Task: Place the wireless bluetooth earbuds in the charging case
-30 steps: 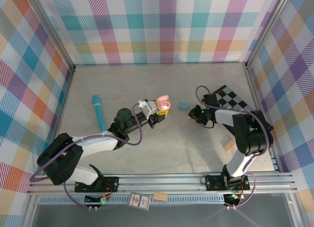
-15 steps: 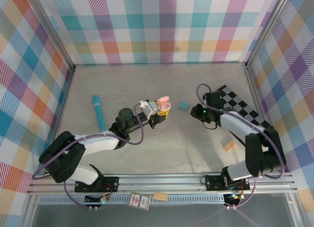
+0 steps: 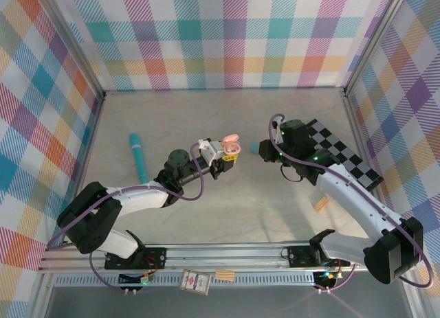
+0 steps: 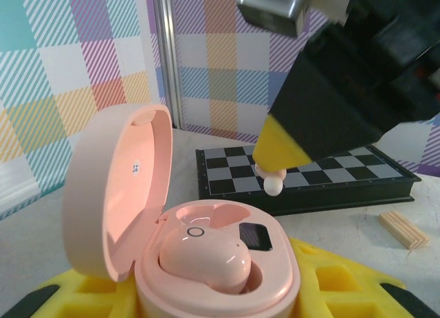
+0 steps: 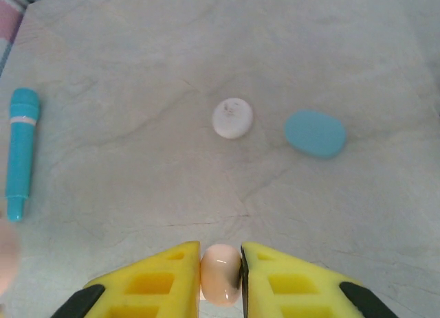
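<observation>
Our right claw pinched a pale pink earbud between its yellow fingertips, over bare table with open room ahead. The left claw gripped the pink case, its lid up and one earbud seated inside. The held earbud hung beyond the case, apart from it. Under the right claw lay a white disc near a teal oval, with a teal tube well to the left. A chessboard and a wood block sat behind.
</observation>
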{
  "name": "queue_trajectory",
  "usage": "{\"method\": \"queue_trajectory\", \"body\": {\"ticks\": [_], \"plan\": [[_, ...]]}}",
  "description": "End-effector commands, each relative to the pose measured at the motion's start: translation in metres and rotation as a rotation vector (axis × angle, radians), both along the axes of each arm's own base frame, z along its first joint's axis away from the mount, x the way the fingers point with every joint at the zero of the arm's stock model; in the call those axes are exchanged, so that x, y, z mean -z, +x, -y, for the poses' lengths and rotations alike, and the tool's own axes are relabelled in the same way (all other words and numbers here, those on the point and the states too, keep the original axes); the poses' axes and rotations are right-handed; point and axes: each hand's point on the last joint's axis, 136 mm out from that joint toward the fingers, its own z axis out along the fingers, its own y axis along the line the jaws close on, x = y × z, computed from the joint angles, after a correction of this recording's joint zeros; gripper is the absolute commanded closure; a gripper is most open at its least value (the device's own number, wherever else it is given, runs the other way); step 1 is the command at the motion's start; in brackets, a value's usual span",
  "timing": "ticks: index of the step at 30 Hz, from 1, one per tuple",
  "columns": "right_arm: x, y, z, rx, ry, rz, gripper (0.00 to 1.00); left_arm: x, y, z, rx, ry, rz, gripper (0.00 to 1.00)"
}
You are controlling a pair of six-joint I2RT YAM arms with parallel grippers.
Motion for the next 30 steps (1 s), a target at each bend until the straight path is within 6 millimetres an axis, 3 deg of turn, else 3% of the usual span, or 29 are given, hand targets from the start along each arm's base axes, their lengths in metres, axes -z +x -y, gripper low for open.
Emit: {"method": "queue_trajectory", "body": {"ticks": [1,10,19,30], "plan": [[-0.02,-0.007,-0.004,-0.047,-0.072,0.066,0.78,-0.013,-0.002,0.006,0.021,-0.008,0.036,0.66],[-0.061,-0.014,-0.039,-0.148,-0.059,0.229,0.78,-0.011,-0.002,0.008,0.027,-0.002,0.031,0.66],[-0.066,-0.014,-0.065,-0.224,-0.07,0.261,0.78,-0.011,-0.005,0.008,0.038,0.0,0.03,0.66],[-0.055,-0.009,-0.073,-0.237,-0.086,0.244,0.78,-0.012,-0.008,0.009,0.057,-0.008,0.04,0.66]]}}
